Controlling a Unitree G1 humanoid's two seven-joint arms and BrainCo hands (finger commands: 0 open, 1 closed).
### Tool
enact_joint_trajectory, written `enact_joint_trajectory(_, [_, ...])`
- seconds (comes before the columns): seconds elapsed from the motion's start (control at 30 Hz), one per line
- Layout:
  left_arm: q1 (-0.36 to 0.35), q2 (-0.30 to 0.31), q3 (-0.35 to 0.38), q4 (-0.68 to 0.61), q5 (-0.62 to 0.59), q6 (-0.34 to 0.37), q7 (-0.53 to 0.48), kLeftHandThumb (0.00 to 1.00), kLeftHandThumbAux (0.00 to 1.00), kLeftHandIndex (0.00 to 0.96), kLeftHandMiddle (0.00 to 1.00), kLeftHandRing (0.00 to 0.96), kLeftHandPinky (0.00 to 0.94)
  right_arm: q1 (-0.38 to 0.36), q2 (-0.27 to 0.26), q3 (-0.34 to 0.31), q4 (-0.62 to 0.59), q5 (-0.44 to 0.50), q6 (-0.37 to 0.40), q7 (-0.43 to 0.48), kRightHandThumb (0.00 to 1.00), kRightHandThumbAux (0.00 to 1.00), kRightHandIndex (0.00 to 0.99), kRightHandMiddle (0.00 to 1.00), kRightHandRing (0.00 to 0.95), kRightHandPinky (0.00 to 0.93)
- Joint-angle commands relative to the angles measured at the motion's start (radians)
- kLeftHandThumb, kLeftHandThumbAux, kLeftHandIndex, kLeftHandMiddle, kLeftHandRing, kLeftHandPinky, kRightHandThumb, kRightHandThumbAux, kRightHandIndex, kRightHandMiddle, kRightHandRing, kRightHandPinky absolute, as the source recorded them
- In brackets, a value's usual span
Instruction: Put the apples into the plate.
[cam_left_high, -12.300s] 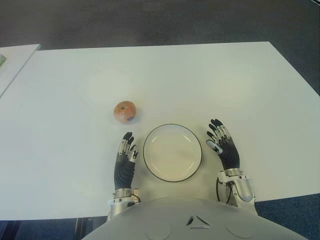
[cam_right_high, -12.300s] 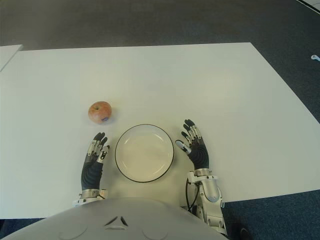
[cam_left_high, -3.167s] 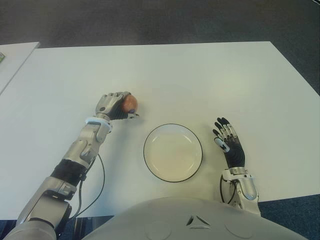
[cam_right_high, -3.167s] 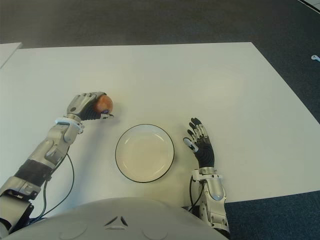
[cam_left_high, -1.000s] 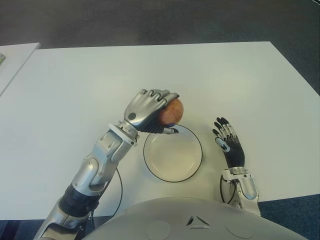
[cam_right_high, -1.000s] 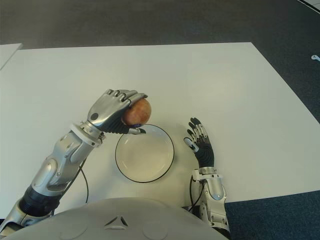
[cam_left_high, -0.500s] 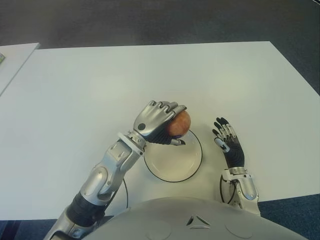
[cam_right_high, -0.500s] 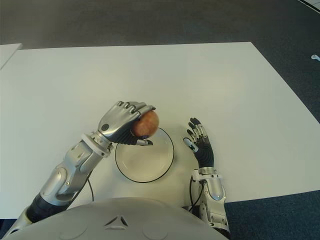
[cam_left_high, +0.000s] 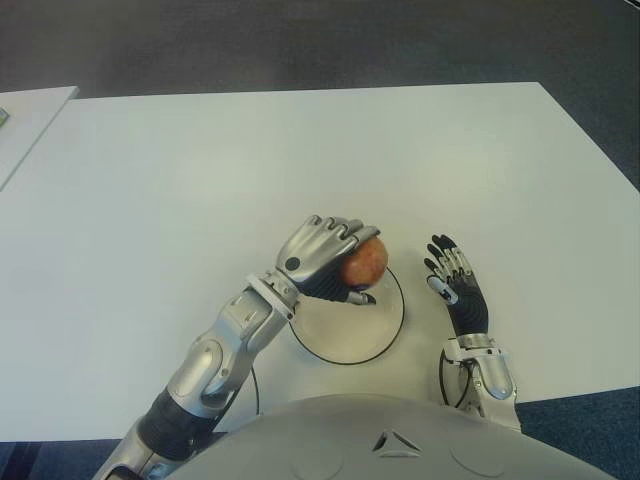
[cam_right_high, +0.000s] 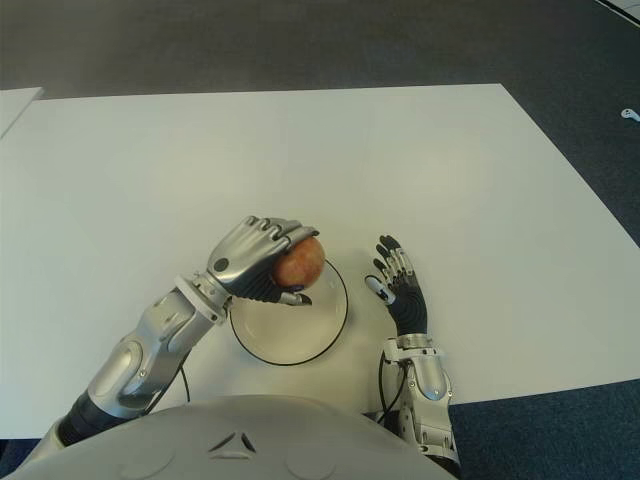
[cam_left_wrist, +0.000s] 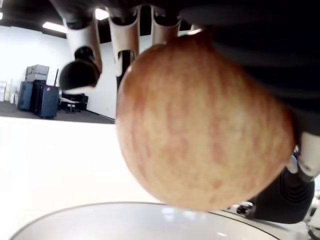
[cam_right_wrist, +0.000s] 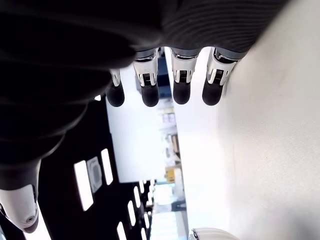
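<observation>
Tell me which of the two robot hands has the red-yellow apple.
The left hand, fingers curled around the red-yellow apple over the round white plate. The right hand shows right of the plate, fingers spread, holding nothing.

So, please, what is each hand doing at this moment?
Left hand: closed on the apple, above the plate.
Right hand: open, empty, right of the plate.

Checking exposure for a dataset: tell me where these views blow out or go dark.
Left wrist view: the apple is evenly lit, the table behind glares white. Right wrist view: the right robot hand is near-black against bright table. Eye views: even light; the left robot hand shades part of the plate.
</observation>
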Motion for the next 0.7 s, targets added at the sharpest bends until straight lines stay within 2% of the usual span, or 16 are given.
enact_joint_trajectory(0.03, [0.018, -0.005, -0.018, 0.013, 0.008, -0.011, 0.011, 0.856, 0.664, 0.405, 0.541, 0.830, 0.806, 0.018, -0.004, 0.003, 0.036, -0.013, 0.074, -0.012, 0.118, 0.611, 0.010, 0.000, 0.000, 0.000])
enact_joint_trajectory(0.7, [0.052, 0.014, -0.081, -0.007, 0.055, -0.004, -0.077, 0.855, 0.664, 0.402, 0.544, 0.835, 0.847, 0.001, 0.006, -0.002, 0.039, 0.010, 0.091, -0.014, 0.120, 0.582, 0.012, 0.000, 0.000, 0.000])
